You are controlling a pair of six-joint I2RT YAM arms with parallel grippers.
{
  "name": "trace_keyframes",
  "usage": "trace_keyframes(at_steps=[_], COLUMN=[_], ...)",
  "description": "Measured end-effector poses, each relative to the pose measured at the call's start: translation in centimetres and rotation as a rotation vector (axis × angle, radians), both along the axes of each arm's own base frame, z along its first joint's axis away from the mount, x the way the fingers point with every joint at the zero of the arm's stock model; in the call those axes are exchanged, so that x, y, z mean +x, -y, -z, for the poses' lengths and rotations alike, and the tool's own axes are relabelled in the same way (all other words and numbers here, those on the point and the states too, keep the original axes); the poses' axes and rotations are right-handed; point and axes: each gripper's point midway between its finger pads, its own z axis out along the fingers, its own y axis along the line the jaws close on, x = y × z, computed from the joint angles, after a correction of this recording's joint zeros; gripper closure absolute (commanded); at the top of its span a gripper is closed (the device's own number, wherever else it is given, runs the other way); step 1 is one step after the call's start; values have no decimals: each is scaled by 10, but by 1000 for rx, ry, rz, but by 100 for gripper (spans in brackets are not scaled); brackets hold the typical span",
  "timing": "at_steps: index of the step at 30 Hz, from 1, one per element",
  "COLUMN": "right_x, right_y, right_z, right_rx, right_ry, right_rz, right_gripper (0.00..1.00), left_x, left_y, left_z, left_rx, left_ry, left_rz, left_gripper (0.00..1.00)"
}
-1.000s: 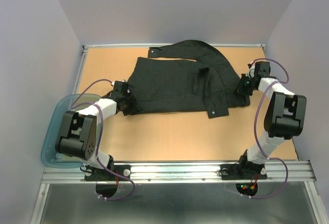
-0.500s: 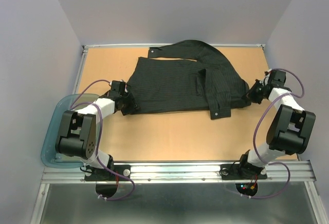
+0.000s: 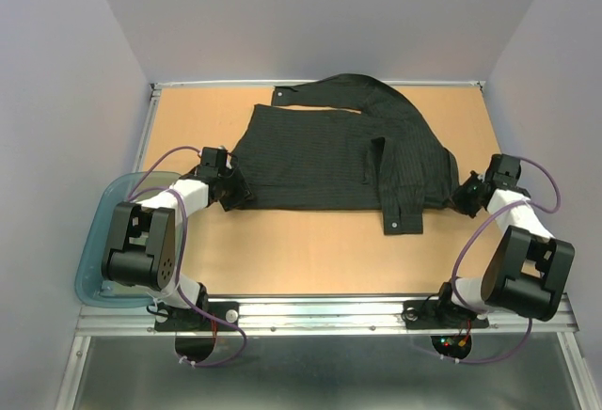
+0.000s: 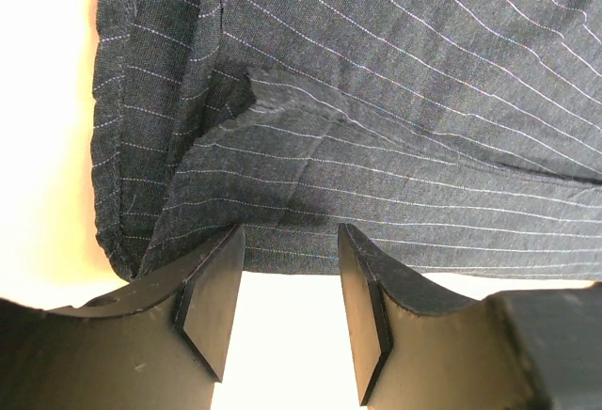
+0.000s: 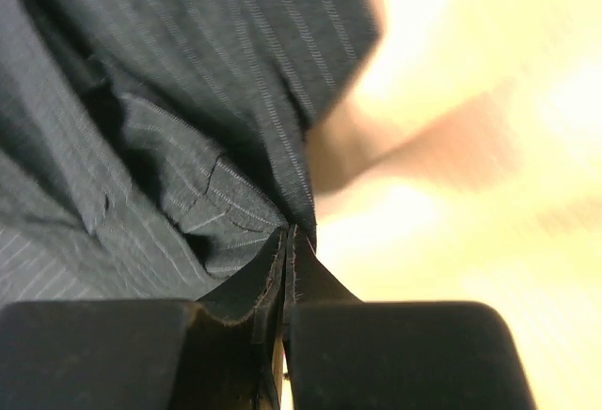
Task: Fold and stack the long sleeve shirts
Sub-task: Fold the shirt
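A black pinstriped long sleeve shirt (image 3: 320, 151) lies spread on the wooden table (image 3: 310, 260). One sleeve crosses its body, with the cuff (image 3: 401, 223) toward the near side. The other sleeve arcs along the far edge. My left gripper (image 3: 235, 189) is open at the shirt's near left corner. In the left wrist view its jaws (image 4: 289, 237) stand apart, and the hem of the shirt (image 4: 376, 100) sits just past the tips. My right gripper (image 3: 463, 191) is shut on the shirt's right edge. In the right wrist view the cloth (image 5: 150, 147) is pinched at the fingertips (image 5: 288, 233).
A translucent blue-grey tub (image 3: 94, 241) hangs off the table's left side, beside the left arm's base. Grey walls stand close on the left, right and far sides. A metal rail (image 3: 320, 311) runs along the near edge.
My right gripper closed on the shirt's right edge and drew it right and toward the near side, stretching the cloth flatter. The left gripper stayed open at its corner.
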Motion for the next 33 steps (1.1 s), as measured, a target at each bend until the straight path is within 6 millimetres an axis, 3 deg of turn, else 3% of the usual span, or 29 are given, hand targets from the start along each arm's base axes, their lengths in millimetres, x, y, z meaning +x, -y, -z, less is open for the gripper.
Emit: trace_keyframes(at_steps=[4, 6, 10, 13, 16, 21, 24, 30, 33], right_x=[-14, -22, -34, -42, -43, -12, 5, 15, 13], right_y=[11, 16, 25, 29, 29, 21, 6, -18, -29], right_z=[14, 21, 34, 38, 27, -24, -41, -37, -18], right_rx=[-30, -36, -58, -77, -91, -88, -59, 51, 113], right_ry=[-69, -112, -190, -229, -197, -19, 65, 105, 99], right_rz=[71, 109, 158, 168, 155, 84, 20, -47, -54], right_gripper=[98, 89, 82, 54, 43, 42, 43, 46, 48], left_x=[0, 0, 0, 0, 0, -10, -13, -13, -9], left_y=[-1, -1, -2, -2, -4, -11, -15, -16, -15], left_z=[0, 0, 0, 0, -1, -7, -19, -47, -50], left_rx=[0, -1, 0, 3, 8, 42, 52, 47, 38], left_ry=[0, -1, 0, 1, 4, -8, 16, 98, 115], left_rz=[-1, -1, 0, 3, 7, 14, 14, 9, 0], left_gripper=[44, 43, 43, 41, 39, 33, 31, 33, 35])
